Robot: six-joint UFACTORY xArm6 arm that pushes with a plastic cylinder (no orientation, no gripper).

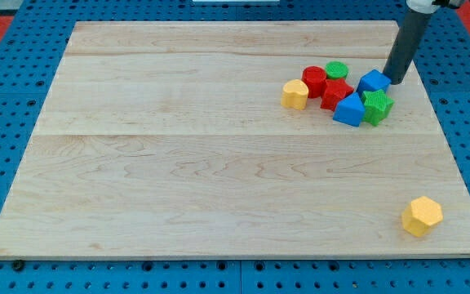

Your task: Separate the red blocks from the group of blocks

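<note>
Red blocks number two here: a red cylinder point(314, 80) standing at the upper left of the cluster, and a red star-like block point(335, 93) just below and to the right of it, pressed into the middle of the group. Counting the rest, I see two yellow, two green and two blue blocks, so eight in all on the wooden board point(178, 163).

Going from the view's left to its right: a yellow rounded block point(294, 94) sits at the cluster's left edge, touching or nearly touching the red cylinder. Next come the two reds, with a green cylinder point(337, 69) at the top just right of the red cylinder. Then a blue triangular block point(350, 110) lies at the bottom of the group against the red star-like block, a green star-like block point(377, 106) is beside it on the right, and a blue block point(374, 81) (its exact shape is hard to make out) sits above that green one.

My tip point(397, 80) rests at the cluster's right edge, just beside the blue block. I carry no jaws to open or close, only the rod. Both reds lie to the left of my tip, with the blue block between.

A yellow hexagonal block point(422, 216) sits alone near the board's lower right corner, well apart from everything.
</note>
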